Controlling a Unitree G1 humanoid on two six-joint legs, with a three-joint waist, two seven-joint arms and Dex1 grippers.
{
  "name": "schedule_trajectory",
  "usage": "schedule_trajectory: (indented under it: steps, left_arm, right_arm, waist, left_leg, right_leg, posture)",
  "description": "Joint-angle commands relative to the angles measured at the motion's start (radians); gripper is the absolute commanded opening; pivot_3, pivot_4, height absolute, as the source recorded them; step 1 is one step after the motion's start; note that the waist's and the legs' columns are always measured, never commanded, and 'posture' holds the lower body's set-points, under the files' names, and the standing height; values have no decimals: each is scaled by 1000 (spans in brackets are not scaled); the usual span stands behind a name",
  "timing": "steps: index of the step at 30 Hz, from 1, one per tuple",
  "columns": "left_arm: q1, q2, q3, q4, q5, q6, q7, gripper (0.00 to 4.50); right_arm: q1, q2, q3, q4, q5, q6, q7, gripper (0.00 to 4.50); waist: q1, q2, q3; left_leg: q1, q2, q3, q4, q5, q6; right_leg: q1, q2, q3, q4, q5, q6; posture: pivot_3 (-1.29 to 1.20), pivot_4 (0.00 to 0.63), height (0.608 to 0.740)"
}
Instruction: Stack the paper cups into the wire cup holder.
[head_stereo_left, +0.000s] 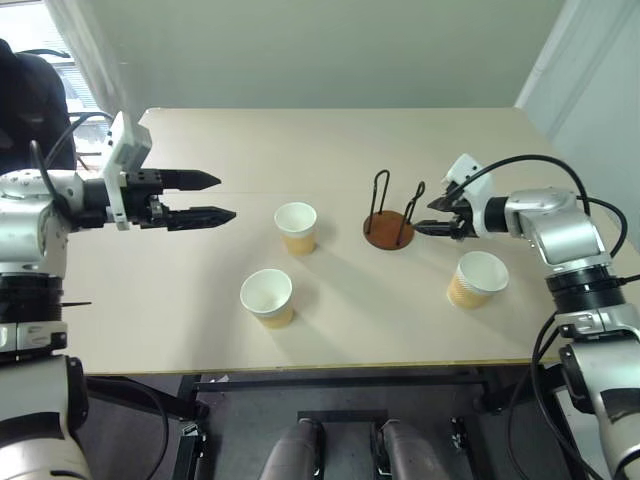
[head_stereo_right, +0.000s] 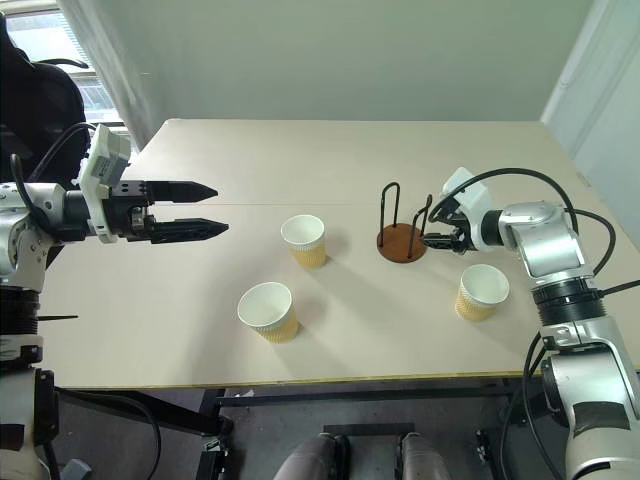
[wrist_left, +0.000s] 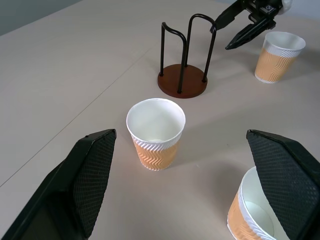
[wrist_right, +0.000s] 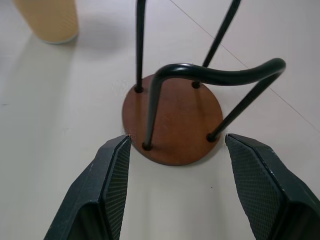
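Note:
Three paper cups stand upright on the table: one in the middle (head_stereo_left: 296, 227), one nearer the front edge (head_stereo_left: 267, 297), and one at the right (head_stereo_left: 477, 278). The wire cup holder (head_stereo_left: 389, 215) stands empty between the middle and right cups, two black loops on a reddish-brown disc. My right gripper (head_stereo_left: 425, 217) is open, just right of the holder and level with its loops. In the right wrist view its fingers (wrist_right: 107, 180) flank the disc base (wrist_right: 175, 120). My left gripper (head_stereo_left: 224, 197) hangs open and empty above the table's left side, pointing toward the middle cup (wrist_left: 156, 134).
The tan table (head_stereo_left: 330, 140) has a faint seam running across its middle. A wall rises behind its far edge. A dark chair (head_stereo_left: 30, 110) and a window stand at the far left. The table's front edge (head_stereo_left: 330, 368) lies close below the nearest cup.

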Motion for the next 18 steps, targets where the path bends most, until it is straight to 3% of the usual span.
schedule_trajectory:
  steps: [1, 18]
  left_arm:
    - [-17, 14, 29, -25, -17, -4, 2, 4454]
    - [-33, 18, 21, -5, -6, -7, -5, 4454]
  right_arm:
    - [-38, 8, -9, -15, -13, -1, -37, 3028]
    - [-54, 30, 9, -35, -9, 36, -14, 3028]
  waist:
    - [0, 0, 0]
    - [0, 0, 0]
  left_leg:
    - [0, 0, 0, 0, 0, 0]
    - [0, 0, 0, 0, 0, -1]
  right_leg:
    - [0, 0, 0, 0, 0, 0]
    - [0, 0, 0, 0, 0, 0]
  posture:
    - [0, 150, 740]
    - [0, 150, 740]
